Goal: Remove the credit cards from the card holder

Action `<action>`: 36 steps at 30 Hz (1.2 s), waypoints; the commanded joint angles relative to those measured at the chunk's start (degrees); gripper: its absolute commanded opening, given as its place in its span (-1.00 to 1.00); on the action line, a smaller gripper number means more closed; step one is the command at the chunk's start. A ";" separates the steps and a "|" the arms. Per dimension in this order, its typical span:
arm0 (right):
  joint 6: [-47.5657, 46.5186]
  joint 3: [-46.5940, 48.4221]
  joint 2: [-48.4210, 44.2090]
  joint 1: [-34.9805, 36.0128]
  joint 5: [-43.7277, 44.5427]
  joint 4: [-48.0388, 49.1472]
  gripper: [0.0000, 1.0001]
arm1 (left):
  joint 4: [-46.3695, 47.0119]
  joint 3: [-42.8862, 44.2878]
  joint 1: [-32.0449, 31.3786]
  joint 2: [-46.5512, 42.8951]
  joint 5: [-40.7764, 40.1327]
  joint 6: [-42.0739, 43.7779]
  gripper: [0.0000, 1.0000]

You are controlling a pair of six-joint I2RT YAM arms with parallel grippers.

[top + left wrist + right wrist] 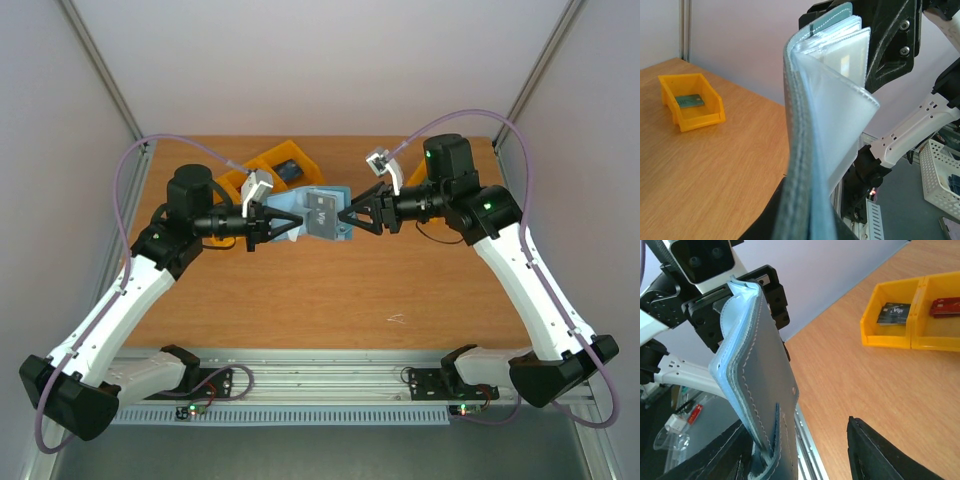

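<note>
Blue-teal stitched bifold card holder (288, 204) aloft between both arms, above the wooden table (300, 300).
Clamped tight at one end by the left gripper (290, 228); right gripper (348, 215) spread apart around the opposite end. Dark grey plastic card (892, 314) and red card (946, 306) lying in orange plastic bins (890, 337).

card holder (805, 150) cropped at bottom; contents unclear

top looks down; wrists closely share card holder (801, 150).
</note>
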 commanded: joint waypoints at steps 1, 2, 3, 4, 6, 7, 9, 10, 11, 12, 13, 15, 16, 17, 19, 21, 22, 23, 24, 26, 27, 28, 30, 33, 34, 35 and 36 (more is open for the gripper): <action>-0.60 1.02 -0.68 0.41 2.25 -1.44 0.02 | 2.02 1.73 0.16 -0.01 1.06 0.68 -0.99; -0.57 1.07 -0.59 0.35 2.87 -1.64 0.01 | 2.07 1.73 0.16 -0.01 1.07 0.67 -0.99; -0.42 1.03 -0.51 0.40 3.25 -1.71 0.00 | 2.07 1.72 0.16 -0.01 1.06 0.67 -0.99; -0.28 0.94 -0.41 0.41 3.65 -1.65 0.00 | 2.16 1.73 0.16 -0.03 1.07 0.67 -1.00; 0.26 0.74 -0.26 0.48 4.38 -1.15 -0.01 | 2.30 1.72 0.15 -0.03 1.20 0.69 -0.99; 0.53 0.79 -0.16 0.68 4.87 -0.90 -0.02 | 2.32 1.73 0.16 -0.03 1.23 0.68 -0.99; 0.77 0.96 0.19 1.43 5.80 -0.29 -0.03 | 2.37 1.73 0.12 0.01 1.25 0.67 -0.99; 0.94 0.98 0.36 2.13 6.08 0.22 -0.03 | 2.39 1.66 0.16 0.00 1.24 0.74 -1.00; 1.15 0.98 0.58 2.73 6.35 0.85 -0.02 | 2.34 1.60 0.16 0.01 1.16 0.72 -1.00; 1.41 0.98 0.84 3.30 6.50 1.55 -0.03 | 2.39 1.52 0.16 -0.03 1.13 0.71 -0.99; 1.56 1.09 1.10 3.83 6.52 2.10 -0.03 | 2.44 1.48 0.16 -0.03 1.06 0.68 -0.99; 1.65 1.45 1.64 4.48 6.61 2.51 -0.02 | 2.49 1.47 0.16 -0.12 0.98 0.55 -1.00; 2.41 1.68 2.12 5.07 6.36 3.42 0.01 | 2.37 1.39 0.16 -0.08 0.76 0.56 -0.99; 2.83 1.69 2.20 5.36 6.43 3.98 0.03 | 2.39 1.34 0.16 -0.11 0.60 0.58 -0.99; 3.87 1.74 2.66 6.47 7.19 5.39 0.02 | 2.94 1.00 0.16 -0.12 0.21 0.37 -0.99; 4.85 1.74 3.28 7.44 7.14 6.50 -0.36 | 3.38 0.74 0.16 -0.03 -0.71 -0.26 -1.00; 5.64 1.58 3.37 7.57 6.69 7.35 -0.65 | 3.55 0.58 0.16 -0.01 -1.84 -0.84 -0.90; 6.33 1.56 3.35 7.57 7.13 7.85 -0.94 | 3.57 0.52 0.16 -0.03 -3.65 -2.23 -0.65; 6.87 1.72 3.26 7.51 8.50 7.85 -0.97 | 3.46 0.50 0.16 -0.07 -7.49 -3.22 -0.23; 7.20 2.87 3.50 7.43 14.29 5.49 -0.98 | 2.56 0.63 0.32 -0.25 -14.83 -4.74 0.31; 7.22 4.44 3.99 7.46 18.19 2.99 -0.98 | 1.91 0.67 0.40 -0.29 -18.80 -5.00 0.41; 7.32 5.85 4.64 7.44 23.54 -0.07 -0.98 | 1.10 0.88 0.46 -0.29 -22.64 -4.99 0.46; 8.76 9.28 6.70 7.46 36.85 -8.82 -0.98 | -1.01 1.15 0.52 -0.14 -30.34 -3.60 0.48; 12.24 14.07 11.09 7.52 61.10 -21.26 -0.98 | -4.39 1.08 0.53 -0.09 -38.14 -0.55 0.50; 12.79 15.01 12.64 7.53 67.01 -24.28 -0.98 | -4.98 0.95 0.52 -0.16 -38.66 0.15 0.51; 13.10 15.87 14.08 7.51 72.44 -27.11 -0.98 | -5.22 0.80 0.54 -0.39 -38.19 0.86 0.51; 13.51 16.82 15.73 7.56 74.69 -29.34 -0.98 | -5.19 0.50 0.52 -0.60 -37.21 1.18 0.51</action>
